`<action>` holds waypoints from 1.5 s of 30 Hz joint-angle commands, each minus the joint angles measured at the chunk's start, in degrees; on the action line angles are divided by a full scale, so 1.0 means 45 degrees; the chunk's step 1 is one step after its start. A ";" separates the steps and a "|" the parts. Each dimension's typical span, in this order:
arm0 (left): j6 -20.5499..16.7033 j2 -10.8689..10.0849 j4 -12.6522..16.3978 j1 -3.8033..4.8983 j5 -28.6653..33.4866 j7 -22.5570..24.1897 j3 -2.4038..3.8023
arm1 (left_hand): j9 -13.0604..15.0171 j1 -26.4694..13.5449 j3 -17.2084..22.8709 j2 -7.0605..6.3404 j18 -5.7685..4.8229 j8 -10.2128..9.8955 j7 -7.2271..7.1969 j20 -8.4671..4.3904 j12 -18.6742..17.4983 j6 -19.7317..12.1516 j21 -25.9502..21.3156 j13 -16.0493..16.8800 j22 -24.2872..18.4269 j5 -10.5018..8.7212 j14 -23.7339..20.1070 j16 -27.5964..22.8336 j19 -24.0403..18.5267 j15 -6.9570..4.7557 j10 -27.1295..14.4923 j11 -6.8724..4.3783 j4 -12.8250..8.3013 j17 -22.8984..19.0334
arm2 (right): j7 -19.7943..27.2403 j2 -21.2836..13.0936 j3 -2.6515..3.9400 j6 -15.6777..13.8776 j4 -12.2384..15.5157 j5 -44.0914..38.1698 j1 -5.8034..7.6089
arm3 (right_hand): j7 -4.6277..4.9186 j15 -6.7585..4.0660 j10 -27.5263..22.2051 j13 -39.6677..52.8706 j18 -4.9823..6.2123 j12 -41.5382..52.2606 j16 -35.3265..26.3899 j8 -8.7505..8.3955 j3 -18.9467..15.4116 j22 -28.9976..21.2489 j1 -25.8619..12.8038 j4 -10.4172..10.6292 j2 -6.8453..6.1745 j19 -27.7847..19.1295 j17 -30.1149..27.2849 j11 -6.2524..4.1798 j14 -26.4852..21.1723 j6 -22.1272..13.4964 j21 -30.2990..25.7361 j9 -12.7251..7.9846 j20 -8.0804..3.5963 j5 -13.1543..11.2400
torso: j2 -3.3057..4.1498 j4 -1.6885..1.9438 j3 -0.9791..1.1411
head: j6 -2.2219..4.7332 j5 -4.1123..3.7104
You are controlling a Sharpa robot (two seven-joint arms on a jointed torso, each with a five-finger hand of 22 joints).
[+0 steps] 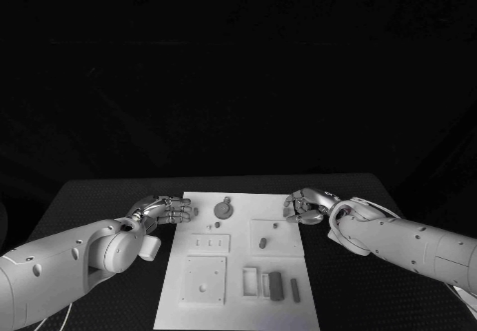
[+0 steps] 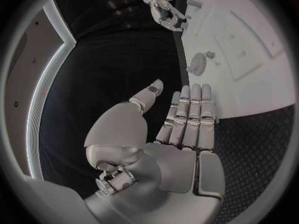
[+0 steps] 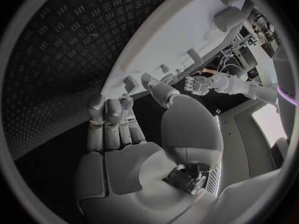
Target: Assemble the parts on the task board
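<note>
Flanking the task board (image 1: 238, 276), both the left hand (image 1: 164, 209) and right hand (image 1: 308, 205) hover spread and empty; a careless reach could scatter the loose parts (image 1: 225, 207).

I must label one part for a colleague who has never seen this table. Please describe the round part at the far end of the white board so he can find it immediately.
Find the white task board in the middle of the black table. At its far end, between the left hand and the right hand, lies a round grey part. Unlike the tiny pieces beside it, it is a disc with a small tab on its far edge.
</note>
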 commanded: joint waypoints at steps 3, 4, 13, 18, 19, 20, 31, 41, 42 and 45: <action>0.0287 0.0019 0.0017 -0.0017 -0.0080 0.0181 0.0013 | 0.0003 -0.0044 -0.0073 0.0086 0.0047 0.0041 -0.0013 0.0036 0.0026 0.0052 -0.0088 0.0020 0.0013 0.0050 0.0042 -0.0062 0.0063 0.0046 0.0049 0.0021 0.0021 0.0016 | 0.0009 0.0155 0.0006 -0.0086 -0.0178 -0.0034 -0.0088 | 0.0244 0.0034 -0.0042 -0.0017 0.0618 0.0108 0.0031 -0.0021 -0.0024 0.0155 -0.0031 0.0098 0.0033 -0.0012 -0.0009 0.0017 -0.0027 0.0183 -0.0027 -0.0005 0.0003 0.0060 | -0.0009 -0.0002 -0.0012 | -0.0028 0.0000; 0.0285 0.0017 0.0015 -0.0020 -0.0080 0.0181 0.0013 | 0.0003 -0.0045 -0.0074 0.0086 0.0047 0.0039 -0.0012 0.0037 0.0025 0.0051 -0.0089 0.0020 0.0014 0.0050 0.0041 -0.0064 0.0062 0.0047 0.0048 0.0022 0.0021 0.0017 | 0.0022 0.0172 0.0007 -0.0074 -0.0183 -0.0029 -0.0093 | 0.0242 0.0031 -0.0037 -0.0020 0.0618 0.0115 0.0036 -0.0013 -0.0026 0.0156 -0.0032 0.0102 0.0044 -0.0007 -0.0009 0.0014 -0.0021 0.0194 -0.0023 -0.0002 0.0003 0.0059 | -0.0010 -0.0005 -0.0014 | -0.0038 0.0004; 0.0324 0.0030 0.0008 -0.0033 -0.0085 0.0148 0.0013 | 0.0000 -0.0046 -0.0074 0.0091 0.0049 0.0033 -0.0007 0.0038 0.0018 0.0047 -0.0095 0.0020 0.0016 0.0050 0.0037 -0.0073 0.0060 0.0048 0.0045 0.0024 0.0020 0.0022 | -0.0008 0.0318 0.0008 -0.0022 -0.0295 -0.0009 -0.0138 | 0.0088 -0.0094 0.0038 -0.0081 0.0618 0.0210 0.0117 0.0273 -0.0077 0.0181 0.0000 0.0044 0.0428 0.0052 -0.0022 -0.0127 0.0057 0.0650 0.0045 0.0097 -0.0023 0.0056 | -0.0008 -0.0019 -0.0012 | 0.0001 0.0024; 0.0345 0.0034 -0.0002 -0.0034 -0.0086 0.0133 0.0013 | -0.0002 -0.0052 -0.0077 0.0090 0.0050 0.0025 0.0005 0.0040 0.0012 0.0041 -0.0099 0.0020 0.0017 0.0050 0.0035 -0.0080 0.0059 0.0051 0.0042 0.0029 0.0020 0.0026 | -0.0048 0.0376 0.0009 -0.0023 -0.0364 0.0195 -0.0140 | -0.0037 -0.0205 0.0090 -0.0127 0.0618 0.0243 0.0144 0.0460 -0.0125 0.0189 -0.0043 -0.0021 0.0623 0.0075 -0.0040 -0.0247 0.0097 0.0972 0.0079 0.0168 -0.0043 0.0060 | -0.0005 -0.0023 -0.0015 | -0.0007 0.0025; 0.0348 0.0034 -0.0002 -0.0034 -0.0086 0.0132 0.0013 | -0.0003 -0.0054 -0.0077 0.0091 0.0051 0.0023 0.0010 0.0041 0.0010 0.0039 -0.0100 0.0020 0.0018 0.0050 0.0034 -0.0082 0.0059 0.0052 0.0041 0.0031 0.0021 0.0027 | -0.0056 0.0388 0.0009 -0.0017 -0.0378 0.0251 -0.0140 | -0.0071 -0.0234 0.0094 -0.0140 0.0618 0.0244 0.0145 0.0515 -0.0128 0.0189 -0.0050 -0.0040 0.0696 0.0076 -0.0047 -0.0278 0.0102 0.1069 0.0082 0.0194 -0.0048 0.0061 | -0.0008 -0.0019 -0.0017 | -0.0013 0.0016; 0.0355 0.0033 0.0000 -0.0034 -0.0086 0.0131 0.0013 | -0.0003 -0.0054 -0.0077 0.0093 0.0052 0.0022 0.0011 0.0041 0.0009 0.0038 -0.0100 0.0020 0.0018 0.0050 0.0034 -0.0082 0.0059 0.0052 0.0041 0.0032 0.0021 0.0028 | -0.0067 0.0405 0.0009 -0.0029 -0.0400 0.0267 -0.0144 | -0.0092 -0.0253 0.0096 -0.0149 0.0618 0.0245 0.0144 0.0547 -0.0134 0.0188 -0.0055 -0.0060 0.0729 0.0075 -0.0052 -0.0299 0.0103 0.1124 0.0083 0.0209 -0.0051 0.0061 | -0.0011 -0.0016 -0.0020 | -0.0019 0.0012; 0.0378 0.0022 -0.0013 -0.0044 -0.0086 0.0117 0.0013 | -0.0007 -0.0060 -0.0079 0.0092 0.0054 0.0010 0.0024 0.0045 -0.0003 0.0029 -0.0109 0.0018 0.0021 0.0050 0.0031 -0.0094 0.0057 0.0054 0.0033 0.0041 0.0020 0.0036 | -0.0086 0.0460 0.0009 -0.0039 -0.0462 0.0289 -0.0145 | -0.0195 -0.0349 0.0175 -0.0191 0.0618 0.0283 0.0176 0.0680 -0.0166 0.0191 -0.0088 -0.0176 0.0897 0.0112 -0.0070 -0.0398 0.0164 0.1368 0.0118 0.0287 -0.0078 0.0063 | -0.0012 -0.0024 -0.0014 | 0.0062 0.0042; 0.0389 0.0006 -0.0004 -0.0045 -0.0086 0.0114 0.0013 | -0.0008 -0.0065 -0.0082 0.0092 0.0056 0.0004 0.0029 0.0047 -0.0009 0.0026 -0.0113 0.0019 0.0024 0.0049 0.0031 -0.0102 0.0057 0.0054 0.0033 0.0043 0.0020 0.0043 | -0.0088 0.0529 0.0009 -0.0046 -0.0524 0.0289 -0.0145 | -0.0287 -0.0426 0.0275 -0.0235 0.0618 0.0316 0.0212 0.0796 -0.0172 0.0195 -0.0113 -0.0293 0.1080 0.0164 -0.0089 -0.0485 0.0247 0.1602 0.0167 0.0360 -0.0117 0.0067 | -0.0013 -0.0020 -0.0014 | 0.0039 0.0026; 0.0389 0.0006 -0.0004 -0.0045 -0.0086 0.0111 0.0013 | -0.0008 -0.0065 -0.0082 0.0092 0.0056 0.0004 0.0029 0.0047 -0.0010 0.0026 -0.0114 0.0019 0.0024 0.0049 0.0032 -0.0102 0.0057 0.0054 0.0033 0.0043 0.0020 0.0044 | -0.0098 0.0542 0.0009 -0.0059 -0.0538 0.0289 -0.0145 | -0.0301 -0.0437 0.0284 -0.0240 0.0618 0.0319 0.0215 0.0811 -0.0168 0.0195 -0.0110 -0.0311 0.1104 0.0169 -0.0091 -0.0498 0.0255 0.1634 0.0172 0.0370 -0.0122 0.0068 | -0.0009 -0.0019 -0.0015 | 0.0038 0.0027; 0.0390 0.0005 -0.0005 -0.0045 -0.0087 0.0111 0.0013 | -0.0009 -0.0066 -0.0084 0.0089 0.0057 0.0003 0.0029 0.0047 -0.0011 0.0027 -0.0115 0.0019 0.0025 0.0049 0.0032 -0.0104 0.0057 0.0054 0.0033 0.0044 0.0018 0.0045 | -0.0174 0.0565 0.0009 -0.0117 -0.0571 0.0199 -0.0146 | -0.0385 -0.0503 0.0318 -0.0264 0.0618 0.0325 0.0225 0.0928 -0.0164 0.0193 -0.0125 -0.0375 0.1212 0.0189 -0.0103 -0.0575 0.0284 0.1861 0.0190 0.0442 -0.0141 0.0067 | -0.0011 -0.0020 -0.0013 | 0.0035 0.0030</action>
